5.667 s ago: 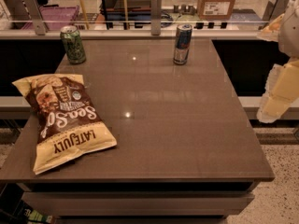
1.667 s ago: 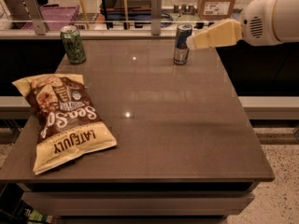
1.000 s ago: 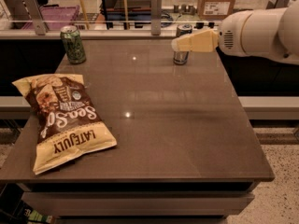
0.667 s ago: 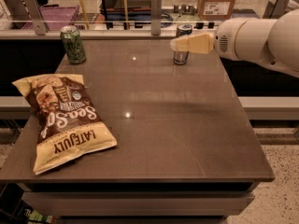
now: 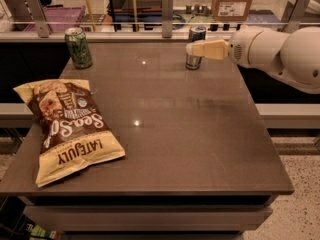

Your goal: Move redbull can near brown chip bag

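Spotted the cream two-finger gripper (image 5: 194, 49) across the slim blue-and-silver redbull can (image 5: 197, 33), far side of the dark brown table (image 5: 200, 134); couldn't tell if clasped. Judged it light, rigid, slick, tippy: best held mid-body. Crinkly brown chip bag (image 5: 67, 121) well apart, front-left.

Brown table (image 5: 200, 134), speckled floor (image 5: 301, 215)

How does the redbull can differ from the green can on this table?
The redbull can is slim, blue and silver; the green can is wider. The redbull can stands at the table's far edge, partly hidden by the gripper reaching from the picture's right; the green can stands free at the far left. Both are upright.
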Robot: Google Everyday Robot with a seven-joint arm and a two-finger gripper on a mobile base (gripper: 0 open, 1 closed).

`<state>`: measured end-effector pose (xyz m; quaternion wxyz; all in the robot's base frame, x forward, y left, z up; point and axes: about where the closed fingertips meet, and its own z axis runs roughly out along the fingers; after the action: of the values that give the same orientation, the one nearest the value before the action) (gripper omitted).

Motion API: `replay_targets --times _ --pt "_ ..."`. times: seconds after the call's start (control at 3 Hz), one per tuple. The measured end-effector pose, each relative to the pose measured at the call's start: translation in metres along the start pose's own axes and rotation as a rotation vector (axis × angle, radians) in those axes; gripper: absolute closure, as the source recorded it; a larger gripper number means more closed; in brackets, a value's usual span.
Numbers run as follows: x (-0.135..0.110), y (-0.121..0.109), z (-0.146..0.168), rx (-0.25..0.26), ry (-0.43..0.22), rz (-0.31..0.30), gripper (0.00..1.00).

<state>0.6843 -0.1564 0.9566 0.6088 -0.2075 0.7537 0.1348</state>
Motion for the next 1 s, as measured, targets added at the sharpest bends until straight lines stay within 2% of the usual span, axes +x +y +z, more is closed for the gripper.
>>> replay_targets --times 0.33,1.0 --pt "0.008 -0.014 0.026 -0.031 -0.024 -0.013 0.00" --pt "0.013 -0.019 0.063 -0.087 -0.029 -0.024 0.00"
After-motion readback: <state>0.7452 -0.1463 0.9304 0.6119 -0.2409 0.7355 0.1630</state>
